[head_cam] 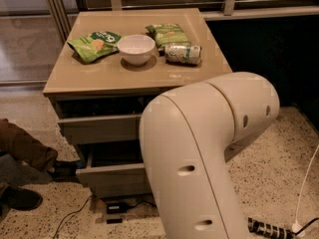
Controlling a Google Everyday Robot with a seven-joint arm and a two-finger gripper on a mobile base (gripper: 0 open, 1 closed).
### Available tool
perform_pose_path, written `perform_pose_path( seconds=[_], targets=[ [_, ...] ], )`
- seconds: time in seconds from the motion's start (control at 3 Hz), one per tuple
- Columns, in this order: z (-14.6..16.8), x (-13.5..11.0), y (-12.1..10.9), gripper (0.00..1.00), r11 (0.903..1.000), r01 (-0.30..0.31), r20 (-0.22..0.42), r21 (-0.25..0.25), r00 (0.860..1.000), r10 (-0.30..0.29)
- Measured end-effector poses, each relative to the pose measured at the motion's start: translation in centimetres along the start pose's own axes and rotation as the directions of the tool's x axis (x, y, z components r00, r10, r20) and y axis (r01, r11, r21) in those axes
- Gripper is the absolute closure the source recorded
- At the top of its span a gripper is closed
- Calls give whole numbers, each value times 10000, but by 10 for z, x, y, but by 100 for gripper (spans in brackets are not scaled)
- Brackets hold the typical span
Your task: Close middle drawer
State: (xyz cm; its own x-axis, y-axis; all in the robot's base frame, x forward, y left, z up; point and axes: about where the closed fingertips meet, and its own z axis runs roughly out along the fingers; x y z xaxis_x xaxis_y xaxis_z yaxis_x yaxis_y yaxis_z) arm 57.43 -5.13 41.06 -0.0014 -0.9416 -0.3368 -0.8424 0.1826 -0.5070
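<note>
The middle drawer [112, 179] is pulled out of the grey cabinet; its plain front panel and thin left side wall show, and its inside is in shadow. Above it, another grey drawer front [99, 128] stands slightly out under the tabletop. My white arm [199, 163] fills the foreground and hides the right half of both drawers. The gripper is out of view, hidden behind or below the arm.
On the tan tabletop [99, 78] lie two green chip bags [94, 45] [168, 34], a white bowl [135, 49] and a can on its side [183, 54]. A person's leg and shoe [30, 158] are at left. Cables and a power strip [269, 228] lie on the floor.
</note>
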Motion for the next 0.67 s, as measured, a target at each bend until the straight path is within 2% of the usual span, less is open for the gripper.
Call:
perform_pose_path(
  seconds=[0.33, 0.67],
  targets=[
    [5, 0, -8, 100, 9992, 76, -84, 400, 9999, -72],
    [8, 0, -11, 100, 9982, 91, -134, 588, 9999, -84]
  ],
)
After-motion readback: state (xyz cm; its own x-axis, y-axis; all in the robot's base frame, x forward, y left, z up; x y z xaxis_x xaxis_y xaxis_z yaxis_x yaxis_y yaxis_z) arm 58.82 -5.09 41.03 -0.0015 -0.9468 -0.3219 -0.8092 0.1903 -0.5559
